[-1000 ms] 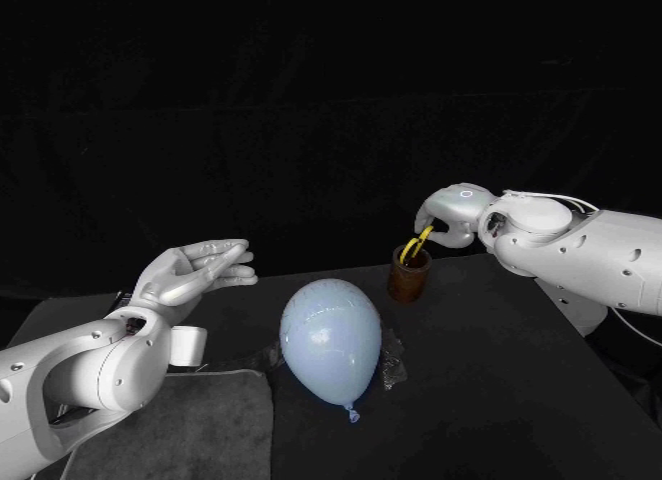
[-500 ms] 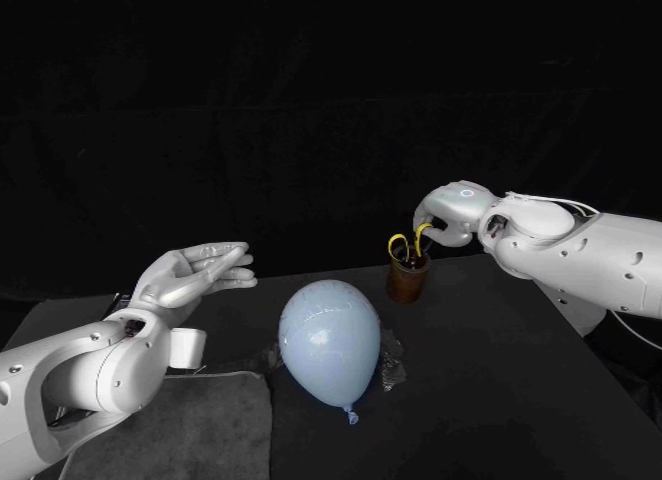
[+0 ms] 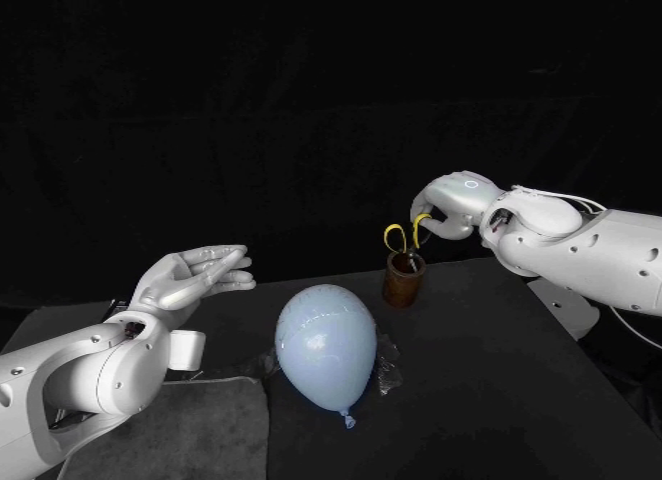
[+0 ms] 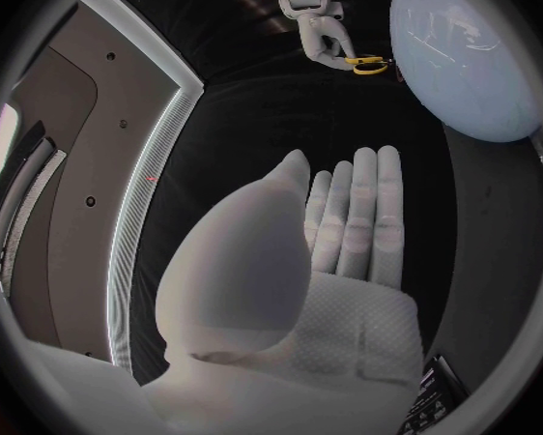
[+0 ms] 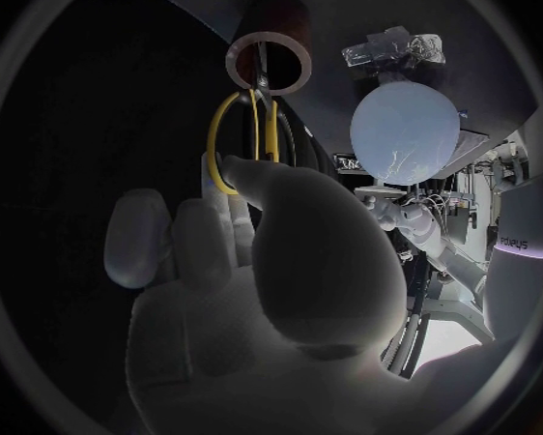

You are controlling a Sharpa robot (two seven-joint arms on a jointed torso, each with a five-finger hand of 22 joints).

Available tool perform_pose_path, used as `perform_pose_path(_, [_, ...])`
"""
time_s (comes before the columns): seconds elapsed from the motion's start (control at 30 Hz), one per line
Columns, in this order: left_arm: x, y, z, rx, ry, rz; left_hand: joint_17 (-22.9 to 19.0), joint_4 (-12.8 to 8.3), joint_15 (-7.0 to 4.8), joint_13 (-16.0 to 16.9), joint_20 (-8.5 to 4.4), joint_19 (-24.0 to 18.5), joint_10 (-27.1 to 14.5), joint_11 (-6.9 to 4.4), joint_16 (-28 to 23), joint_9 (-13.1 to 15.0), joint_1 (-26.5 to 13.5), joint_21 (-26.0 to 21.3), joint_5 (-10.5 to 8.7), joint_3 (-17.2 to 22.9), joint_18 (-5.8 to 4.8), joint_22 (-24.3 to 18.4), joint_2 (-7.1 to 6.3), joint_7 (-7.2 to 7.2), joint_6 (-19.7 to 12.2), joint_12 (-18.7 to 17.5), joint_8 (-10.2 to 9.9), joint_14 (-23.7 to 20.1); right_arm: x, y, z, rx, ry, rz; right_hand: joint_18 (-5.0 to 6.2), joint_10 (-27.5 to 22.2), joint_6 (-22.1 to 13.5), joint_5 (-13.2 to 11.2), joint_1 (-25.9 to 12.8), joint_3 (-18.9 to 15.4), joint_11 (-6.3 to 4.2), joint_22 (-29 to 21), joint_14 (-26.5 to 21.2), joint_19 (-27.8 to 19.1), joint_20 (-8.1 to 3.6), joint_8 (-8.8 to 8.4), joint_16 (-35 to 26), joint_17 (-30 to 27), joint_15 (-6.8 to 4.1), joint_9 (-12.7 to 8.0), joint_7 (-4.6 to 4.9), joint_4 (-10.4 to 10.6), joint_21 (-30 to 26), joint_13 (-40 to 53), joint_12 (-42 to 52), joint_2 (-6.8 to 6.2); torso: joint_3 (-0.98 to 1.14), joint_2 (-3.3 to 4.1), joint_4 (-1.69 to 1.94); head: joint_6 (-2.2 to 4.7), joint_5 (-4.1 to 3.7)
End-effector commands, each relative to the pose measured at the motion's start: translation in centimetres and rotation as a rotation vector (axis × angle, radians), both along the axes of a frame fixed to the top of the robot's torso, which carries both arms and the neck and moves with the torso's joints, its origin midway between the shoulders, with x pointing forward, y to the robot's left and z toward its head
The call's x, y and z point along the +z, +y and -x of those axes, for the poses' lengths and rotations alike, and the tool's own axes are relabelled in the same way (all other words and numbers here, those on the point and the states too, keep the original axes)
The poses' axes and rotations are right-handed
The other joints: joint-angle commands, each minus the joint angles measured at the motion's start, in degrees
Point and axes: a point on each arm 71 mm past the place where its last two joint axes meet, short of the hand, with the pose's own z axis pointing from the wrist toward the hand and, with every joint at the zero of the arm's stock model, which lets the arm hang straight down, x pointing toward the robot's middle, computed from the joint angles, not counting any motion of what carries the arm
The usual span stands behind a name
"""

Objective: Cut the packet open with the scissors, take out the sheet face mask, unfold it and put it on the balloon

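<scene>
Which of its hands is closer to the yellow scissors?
Right. The right hand pinches the scissors' yellow handles above the brown cup; the left hand is held open to the left of the balloon, well away.

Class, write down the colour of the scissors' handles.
Yellow. The scissors' handles show best in the right wrist view.

Upside-down lettering on the robot's body
</scene>
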Motion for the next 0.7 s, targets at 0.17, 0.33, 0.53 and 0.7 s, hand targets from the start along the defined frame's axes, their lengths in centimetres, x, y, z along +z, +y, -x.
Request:
perform_pose_path(0.17, [0.0,-0.3,-0.3,-0.025,-0.01,0.018,0.2,0.4,0.05,0.0,0.12,-0.7,-0.2,0.3,0.1,-0.1,-0.5,0.2,0.14,0.0,0.47,0.1,0.21,0.51,-0.2,-0.4,-0.5,-1.0,1.6,-0.1,-0.3,-0.103,0.008,-0.134,-0.62,0.9,-0.7,-0.1,-0.4,0.7,0.15,0.1,1.0,0.3,-0.01,0.84,0.1,-0.2,-0.45,0.8,0.22,-0.3,0.1,0.0,-0.2,-0.05,-0.38,-0.93,0.08,0.12,-0.22])
perform_pose_path(0.33, [0.0,-0.2,-0.7,-0.035,-0.024,0.027,-0.2,0.4,1.52,0.0,3.14,-10.9,-2.2,0.97,-3.1,-0.5,-1.7,-6.4,0.14,-1.1,-1.91,-3.1,-0.35,0.45,-1.3,-0.7,-1.3,-6.1,3.1,-0.5,-1.0,-0.204,0.03,-0.245,-0.85,1.8,-0.9,-0.1,-0.3,1.3,0.03,1.2,0.8,1.0,0.12,1.63,0.0,-0.4,-0.76,1.6,0.58,-1.0,0.8,0.1,-0.2,-0.33,-0.64,-1.55,0.0,0.2,-0.12])
perform_pose_path(0.53, [-0.2,-0.2,-1.4,-0.035,-0.038,0.032,-1.7,0.2,3.1,-0.1,5.37,-16.6,-3.8,1.52,-7.9,-0.7,-1.8,-10.8,0.12,-2.6,-2.03,-5.6,-0.21,0.59,-2.0,-0.8,-1.8,-11.5,4.4,0.2,-1.7,-0.278,0.07,-0.367,-0.87,2.1,-1.1,-0.1,-0.3,1.6,-0.01,1.4,0.8,1.2,0.16,1.94,0.0,-0.4,-0.88,1.9,0.66,-1.3,1.0,0.1,-0.3,-0.38,-0.88,-2.08,0.05,0.39,-0.23])
perform_pose_path(0.7, [-0.5,-0.4,-2.1,-0.025,-0.048,0.029,-2.8,0.1,3.89,-0.2,5.51,-16.6,-5.9,2.13,-10.0,-1.0,-1.1,-11.3,0.12,-3.3,-1.72,-5.9,0.09,0.22,-3.1,-0.9,-2.5,-13.5,4.9,1.8,-2.5,-0.306,0.1,-0.448,-0.88,2.4,-1.2,0.0,-0.2,1.9,0.01,1.5,0.8,1.3,0.16,2.17,0.1,-0.4,-0.9,2.2,0.78,-1.6,1.0,0.2,-0.4,-0.37,-0.99,-2.28,0.22,0.59,-0.2])
